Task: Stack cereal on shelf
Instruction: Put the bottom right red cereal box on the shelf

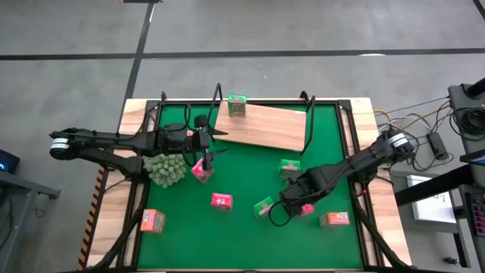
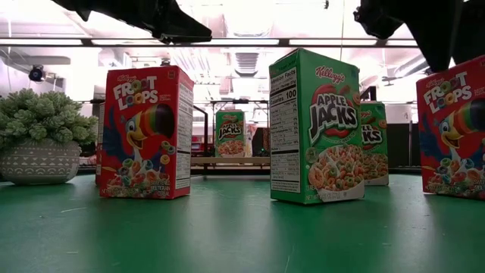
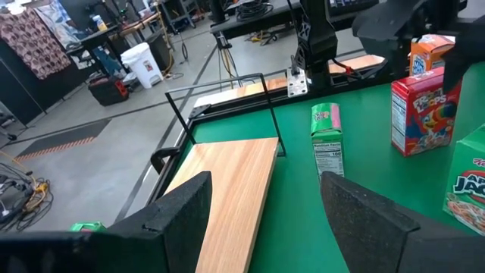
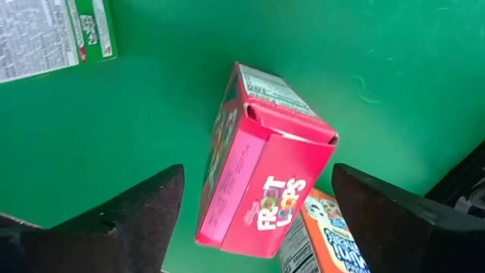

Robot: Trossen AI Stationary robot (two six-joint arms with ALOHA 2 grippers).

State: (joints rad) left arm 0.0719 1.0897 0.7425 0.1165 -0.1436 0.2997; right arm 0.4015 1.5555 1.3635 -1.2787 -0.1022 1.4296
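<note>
We hover the right fingers (image 4: 254, 205) spread wide over a red cereal box (image 4: 261, 163); next, close and carry it to the shelf (image 1: 261, 125) at twelve o'clock. The left fingers (image 3: 265, 220) wait, apart, empty.

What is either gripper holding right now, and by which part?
Nothing. The right gripper stands open above a pink-red Froot Loops cereal box, fingers clear of its sides; the left gripper is open near the light wooden shelf board.

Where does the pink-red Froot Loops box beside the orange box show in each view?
High view: pink-red box, low and right of centre.
Low view: pink-red box, cut off by the right edge.
Left wrist view: pink-red box, upright, far right.
Right wrist view: pink-red box, centre, seen from above.
Landmark: the orange box next to it, also in both wrist views.
</note>
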